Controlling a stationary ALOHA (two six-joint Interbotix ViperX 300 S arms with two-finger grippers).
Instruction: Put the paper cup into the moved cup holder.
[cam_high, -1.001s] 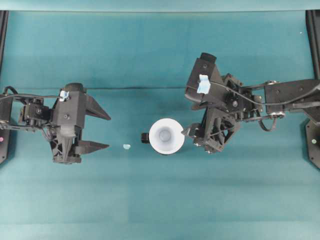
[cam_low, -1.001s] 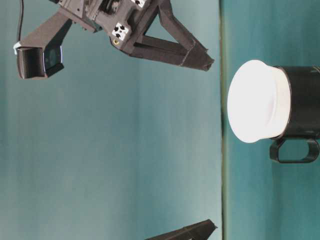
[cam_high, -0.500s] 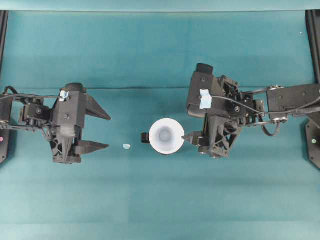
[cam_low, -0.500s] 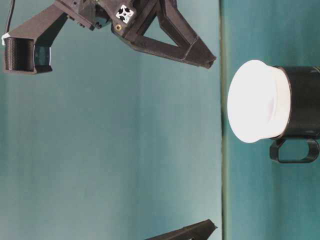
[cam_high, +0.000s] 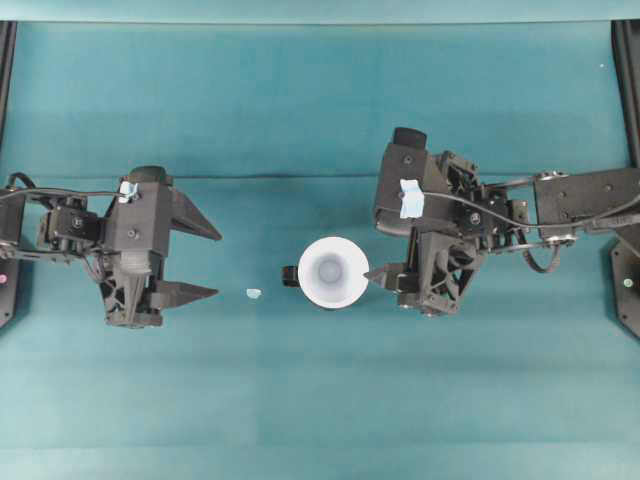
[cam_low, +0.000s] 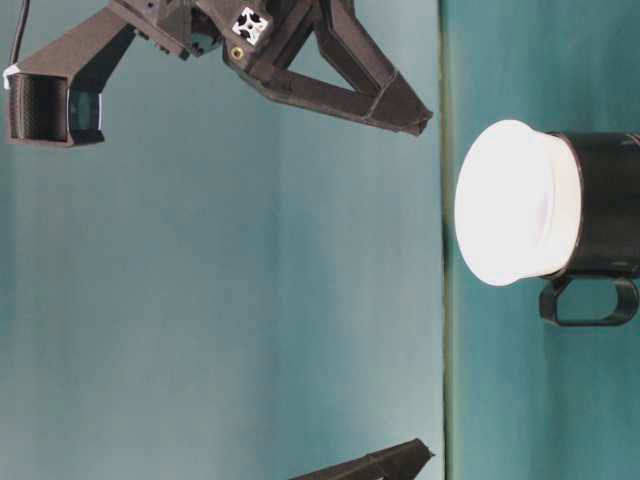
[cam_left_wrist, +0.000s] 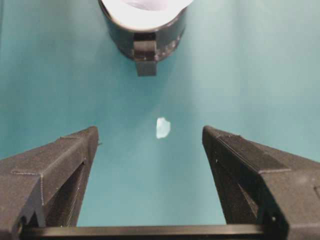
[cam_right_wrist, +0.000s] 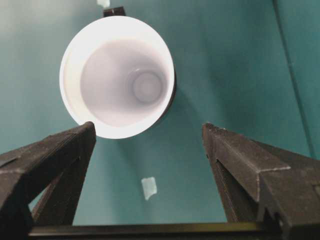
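At the middle of the counter: the paper cup (cam_high: 331, 271) sat upright inside the cup holder (cam_low: 603, 217), white rim showing above the glossy black wall.
Cup and holder: the cup's wide rim stood proud of the holder's top edge, and in the table-level view the white band overlapped the black body with no gap visible between them.
Holder handle: the stubby black tab (cam_left_wrist: 145, 58) pointed toward the left arm's side.
Left hand (cam_high: 205, 262): fingers spread wide apart, holding nothing, well apart from the cup and aimed toward it across bare teal cloth.
Right hand (cam_right_wrist: 147, 145): fingers also spread wide apart and empty; it hung just beside the cup, one fingertip (cam_high: 376, 274) close to the rim, and whether it touched could not be told.
Counter (cam_high: 320, 400): teal cloth, with a small pale scrap (cam_high: 254, 294) lying between the left hand and the holder, and another pale scrap (cam_right_wrist: 148, 187) near the cup on the right hand's side.
Task progress: judged from how things lay, the placing looked done, since the cup rested in the holder and neither hand gripped it.
What seemed left: only drawing the right hand clear, if anything.
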